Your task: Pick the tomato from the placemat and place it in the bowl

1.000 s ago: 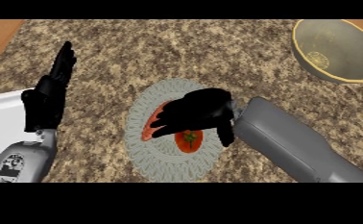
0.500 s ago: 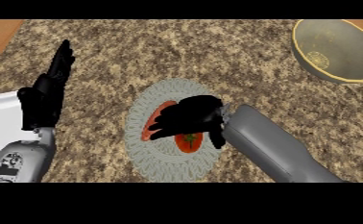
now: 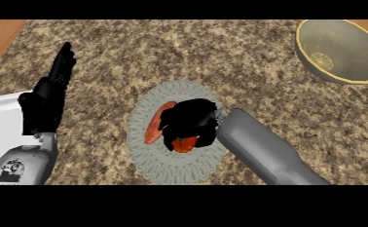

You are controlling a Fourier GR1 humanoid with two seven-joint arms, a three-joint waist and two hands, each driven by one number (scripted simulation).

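A round grey woven placemat (image 3: 169, 165) lies on the speckled counter at centre. On it my right hand (image 3: 191, 121) is curled over the red tomato (image 3: 185, 144), of which only the lower part shows under the fingers. A reddish-orange piece of food on the mat shows to the left of the hand. The yellowish bowl (image 3: 334, 50) stands at the top right, partly cut by the view's edge. My left hand (image 3: 49, 97) rests open at the left edge, fingers pointing up.
Speckled brown stone counter (image 3: 179, 50) stretches between the mat and the bowl. A strip of orange wood (image 3: 9, 28) shows at the top left corner. My grey right forearm (image 3: 266, 150) runs from the lower right to the mat.
My right hand has drawn in over the tomato and its fingers have curled closer round it, hiding more of it. The left hand has not moved.
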